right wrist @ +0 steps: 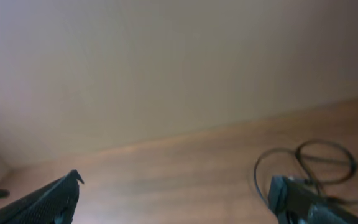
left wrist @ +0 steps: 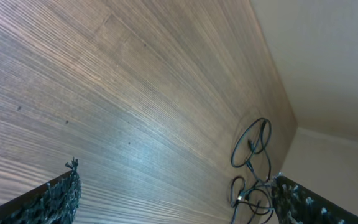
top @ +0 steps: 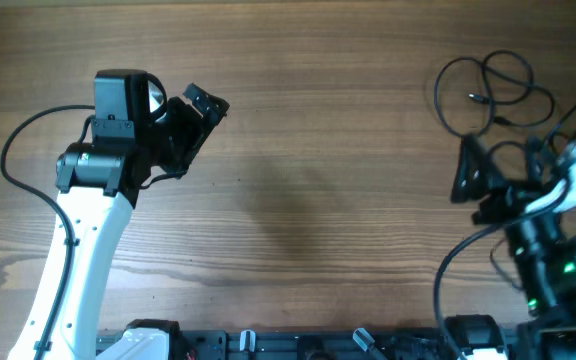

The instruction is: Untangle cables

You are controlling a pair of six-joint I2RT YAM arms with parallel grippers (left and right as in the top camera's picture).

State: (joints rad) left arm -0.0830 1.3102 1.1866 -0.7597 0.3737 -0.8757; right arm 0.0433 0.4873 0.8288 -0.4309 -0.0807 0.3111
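The cables [top: 490,92] are thin black cords looped together at the table's far right. They also show in the left wrist view [left wrist: 252,168] and in the right wrist view [right wrist: 319,163]. My left gripper [top: 196,118] is open and empty over the left part of the table, far from the cables. My right gripper [top: 470,168] is open and empty just in front of the cable loops; part of the tangle is hidden behind the right arm.
The wooden table [top: 318,170] has its right edge close to the cables. A pale wall [right wrist: 166,62] stands beyond the table. Thick black arm wires [top: 13,140] curve beside the left arm.
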